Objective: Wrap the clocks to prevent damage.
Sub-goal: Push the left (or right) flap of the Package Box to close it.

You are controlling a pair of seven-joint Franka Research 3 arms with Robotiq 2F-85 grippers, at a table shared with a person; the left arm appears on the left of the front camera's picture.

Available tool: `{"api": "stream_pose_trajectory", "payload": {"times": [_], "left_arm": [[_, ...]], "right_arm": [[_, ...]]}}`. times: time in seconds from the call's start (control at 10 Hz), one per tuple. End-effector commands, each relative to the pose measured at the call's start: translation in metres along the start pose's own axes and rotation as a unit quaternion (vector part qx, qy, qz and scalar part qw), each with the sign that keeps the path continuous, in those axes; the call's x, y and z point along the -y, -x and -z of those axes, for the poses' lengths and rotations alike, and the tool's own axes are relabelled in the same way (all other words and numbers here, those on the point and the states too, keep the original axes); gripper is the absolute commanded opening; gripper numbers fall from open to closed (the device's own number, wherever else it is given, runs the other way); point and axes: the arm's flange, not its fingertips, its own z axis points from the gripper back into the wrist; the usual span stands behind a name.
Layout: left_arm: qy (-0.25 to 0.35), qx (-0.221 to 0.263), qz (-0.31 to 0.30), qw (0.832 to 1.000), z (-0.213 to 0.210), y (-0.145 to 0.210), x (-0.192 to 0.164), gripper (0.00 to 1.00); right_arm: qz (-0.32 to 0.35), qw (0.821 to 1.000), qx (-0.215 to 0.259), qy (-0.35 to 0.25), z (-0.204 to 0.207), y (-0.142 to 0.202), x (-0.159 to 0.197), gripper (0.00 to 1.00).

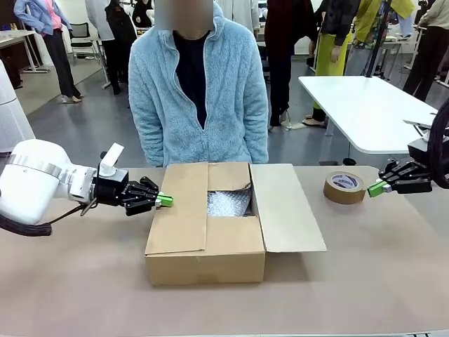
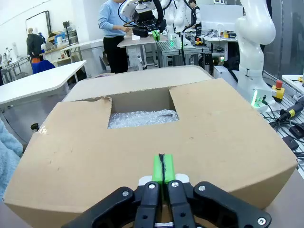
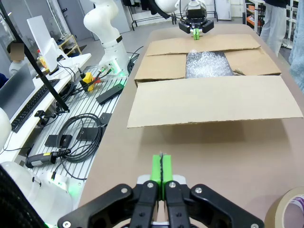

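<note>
The clocks are a bubble-wrapped bundle (image 1: 228, 203) lying inside the brown cardboard box (image 1: 205, 260) at mid table, seen through the gap between its flaps. The left flap (image 1: 181, 207) lies over the top and the right flap (image 1: 286, 207) sticks out flat. My left gripper (image 1: 167, 201) is shut and empty, its tips at the left flap's outer edge. In the left wrist view my left gripper (image 2: 163, 168) points over the flap (image 2: 71, 142) toward the bundle (image 2: 142, 118). My right gripper (image 1: 375, 188) is shut and empty, off to the box's right. From my right gripper (image 3: 161, 168) the bundle (image 3: 206, 64) shows beyond the right flap (image 3: 213, 99).
A brown tape roll (image 1: 344, 187) lies on the table just left of my right gripper; its edge shows in the right wrist view too (image 3: 289, 211). A person in a light blue fleece (image 1: 200, 91) stands at the far side behind the box. Bare tabletop (image 1: 379, 274) lies to the front right.
</note>
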Motion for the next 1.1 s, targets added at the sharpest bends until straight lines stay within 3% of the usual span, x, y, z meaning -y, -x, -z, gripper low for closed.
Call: {"api": "stream_pose_trajectory", "payload": {"times": [0.0, 0.2, 0.3, 0.7, 1.0], "left_arm": [[-0.005, 0.002, -0.003, 1.000, 0.002, 0.004, 0.000, 0.00], [-0.005, 0.002, -0.003, 1.000, 0.002, 0.004, 0.000, 0.00], [-0.005, 0.002, -0.003, 1.000, 0.002, 0.004, 0.000, 0.00], [-0.005, 0.002, -0.003, 1.000, 0.002, 0.004, 0.000, 0.00], [-0.005, 0.002, -0.003, 1.000, 0.002, 0.004, 0.000, 0.00]], "right_arm": [[0.000, 1.000, 0.000, 0.000, 0.000, 0.000, 0.000, 0.01], [0.025, 0.993, -0.003, 0.113, 0.029, 0.022, 0.024, 0.01], [0.017, 0.991, -0.006, 0.135, 0.046, 0.035, 0.034, 0.01], [-0.003, 0.994, 0.049, 0.103, 0.081, 0.049, 0.049, 0.01], [0.019, 0.993, 0.021, 0.117, 0.081, 0.048, 0.049, 0.01]]}}
